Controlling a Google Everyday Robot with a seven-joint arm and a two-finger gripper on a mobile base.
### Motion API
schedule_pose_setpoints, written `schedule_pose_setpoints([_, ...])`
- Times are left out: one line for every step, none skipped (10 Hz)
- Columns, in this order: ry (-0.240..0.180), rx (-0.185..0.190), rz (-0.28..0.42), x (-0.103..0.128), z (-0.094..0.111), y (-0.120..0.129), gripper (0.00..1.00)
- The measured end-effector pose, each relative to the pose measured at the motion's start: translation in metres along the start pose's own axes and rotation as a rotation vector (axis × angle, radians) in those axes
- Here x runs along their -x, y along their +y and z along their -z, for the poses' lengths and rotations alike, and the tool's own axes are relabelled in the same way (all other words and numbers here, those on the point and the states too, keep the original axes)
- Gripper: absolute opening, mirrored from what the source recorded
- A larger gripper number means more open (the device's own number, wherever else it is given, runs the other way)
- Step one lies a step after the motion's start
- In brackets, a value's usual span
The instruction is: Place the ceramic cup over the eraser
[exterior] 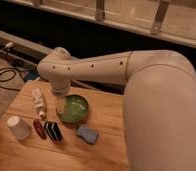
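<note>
- I am looking down on a wooden table (pixel 108 117) with a warm, planked top; the light is dim and yellowish.
- The robot's pale arm (pixel 101 67) sweeps in from the right and takes up most of that side, then bends down at the wrist above the back left part of the table.
- The pincer (pixel 60 104) hangs below that wrist, at the left rim of the green bowl (pixel 73 109). I cannot tell how far it is open, and I see nothing held in it.
- The ceramic cup (pixel 18 127) stands on the table near its front left edge, well apart from the pincer.
- The eraser (pixel 53 130) lies to the right of the cup, in front of the bowl, with a small reddish-brown object (pixel 39 128) between the two.
- A blue-grey pad (pixel 87 133) lies to the right of the eraser, and a white labelled tube (pixel 38 101) lies to the left of the bowl.
- Beyond the table the room is dark; a pale ledge with upright posts (pixel 141 20) runs across the top.
- On the grey floor at the left, black cables (pixel 3 77) lie in loops beside a long low rail (pixel 21 45).
</note>
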Motion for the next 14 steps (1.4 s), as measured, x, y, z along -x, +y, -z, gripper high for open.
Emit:
schedule_pose_setpoints([-0.005,-0.039,-0.003,0.008,0.001,-0.009,0.8])
schedule_pose_setpoints([-0.01,-0.074,0.002,0.014,0.004,-0.02,0.8])
schedule_pose_setpoints([-0.017,-0.089,0.009,0.02,0.005,-0.025,0.8])
schedule_pose_setpoints([-0.023,-0.093,0.016,0.026,0.006,-0.027,0.8])
schedule_pose_setpoints([-0.035,-0.093,0.031,0.035,0.006,-0.029,0.8])
schedule_pose_setpoints([-0.059,-0.082,0.056,0.047,0.008,-0.03,0.8])
schedule_pose_setpoints([-0.074,-0.067,0.083,0.057,0.009,-0.027,0.8])
schedule_pose_setpoints([-0.094,-0.043,0.138,0.076,0.011,-0.02,0.8])
schedule_pose_setpoints([-0.113,-0.021,0.207,0.102,0.014,-0.011,0.8])
schedule_pose_setpoints([-0.121,-0.007,0.237,0.114,0.016,-0.004,0.8])
schedule_pose_setpoints([-0.124,0.0,0.257,0.121,0.016,-0.001,0.8])
schedule_pose_setpoints([-0.123,-0.001,0.257,0.12,0.017,-0.002,0.8])
schedule_pose_setpoints([-0.122,-0.003,0.254,0.118,0.017,-0.003,0.8])
schedule_pose_setpoints([-0.123,0.0,0.254,0.119,0.016,-0.002,0.8])
